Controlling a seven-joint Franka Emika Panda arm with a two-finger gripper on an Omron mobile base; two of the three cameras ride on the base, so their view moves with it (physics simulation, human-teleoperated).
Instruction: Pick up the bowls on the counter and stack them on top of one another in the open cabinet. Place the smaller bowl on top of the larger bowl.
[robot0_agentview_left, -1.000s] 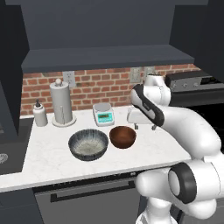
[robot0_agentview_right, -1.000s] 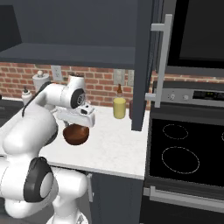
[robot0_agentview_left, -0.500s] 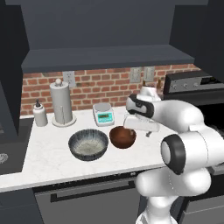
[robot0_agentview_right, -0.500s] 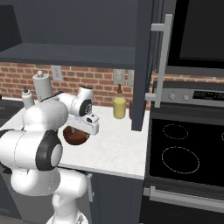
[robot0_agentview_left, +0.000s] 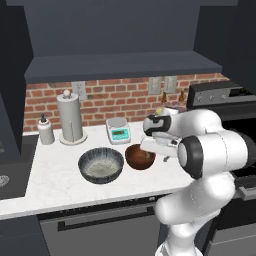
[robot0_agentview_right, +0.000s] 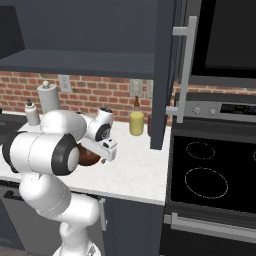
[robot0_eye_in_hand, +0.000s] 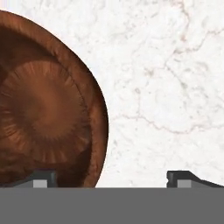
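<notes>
- Your smaller bowl (robot0_agentview_left: 139, 156) sits on the white table (robot0_agentview_left: 55, 187), just at 3 o'clock of the larger bowl (robot0_agentview_left: 101, 165).
- Hand view: gripper (robot0_eye_in_hand: 111, 178) spread wide, one fingertip (robot0_eye_in_hand: 40, 178) over the brown bowl's inside, the other over bare marble; the rim lies between them.
- Paper towel holder (robot0_agentview_left: 70, 120) and scale (robot0_agentview_left: 118, 130) stand at 12 o'clock, by the brick wall.
- Open cabinet (robot0_agentview_left: 120, 35) overhead.

Arm folded low over the counter (robot0_agentview_right: 131, 165), hiding most of the smaller bowl (robot0_agentview_right: 89, 158) at 9 o'clock. Yellow bottle (robot0_agentview_right: 136, 123) at 12 by the brick wall. Stovetop (robot0_agentview_right: 212, 172) at 3.
</notes>
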